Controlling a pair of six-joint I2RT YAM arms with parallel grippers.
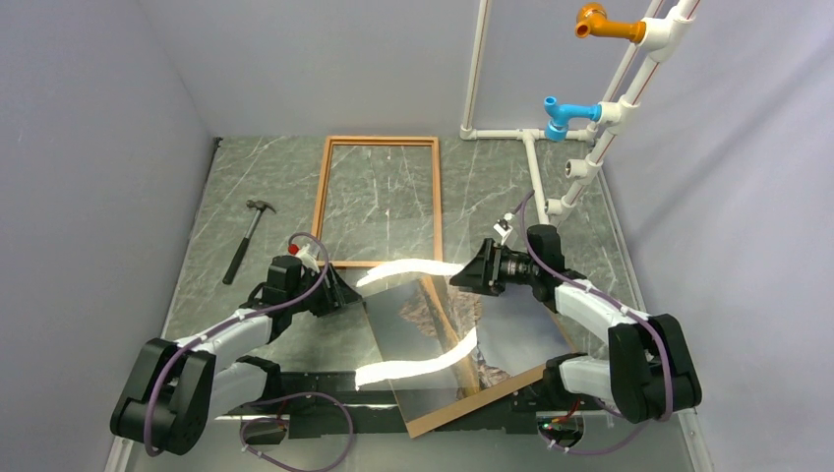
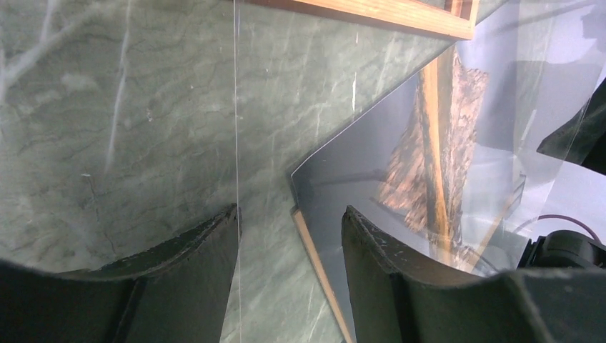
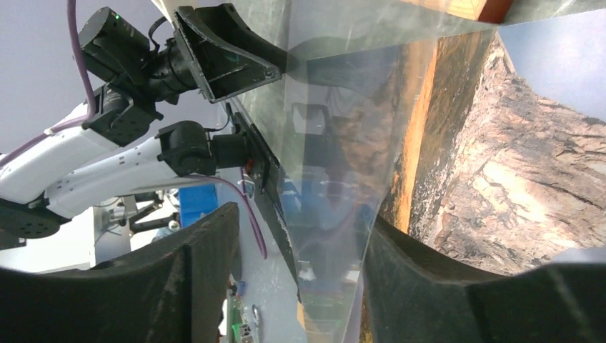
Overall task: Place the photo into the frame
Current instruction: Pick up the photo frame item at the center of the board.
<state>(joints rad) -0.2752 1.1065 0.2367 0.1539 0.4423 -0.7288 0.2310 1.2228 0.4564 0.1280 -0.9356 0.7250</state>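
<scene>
The frame (image 1: pixel 380 201) of reddish-brown wood lies flat at the back of the table; one rail of the frame (image 2: pixel 386 14) shows in the left wrist view. The photo (image 1: pixel 435 313) of rocky mountain lies near the arms on a brown backing board (image 1: pixel 443 418). Above it a clear flexible sheet (image 1: pixel 413 339) bows between both grippers. My left gripper (image 1: pixel 344 293) (image 2: pixel 289 214) is open, and the sheet's edge (image 2: pixel 236 107) runs along its left finger. My right gripper (image 1: pixel 460 278) (image 3: pixel 304 214) is open around the sheet's opposite edge (image 3: pixel 336 143). The photo (image 3: pixel 514 157) lies beyond that edge.
A hammer (image 1: pixel 246 239) lies at the left of the table. A white pipe rack (image 1: pixel 600 138) with a blue fitting (image 1: pixel 565 115) and an orange one (image 1: pixel 605 25) rises at the back right. Grey walls close in the left, back and right sides.
</scene>
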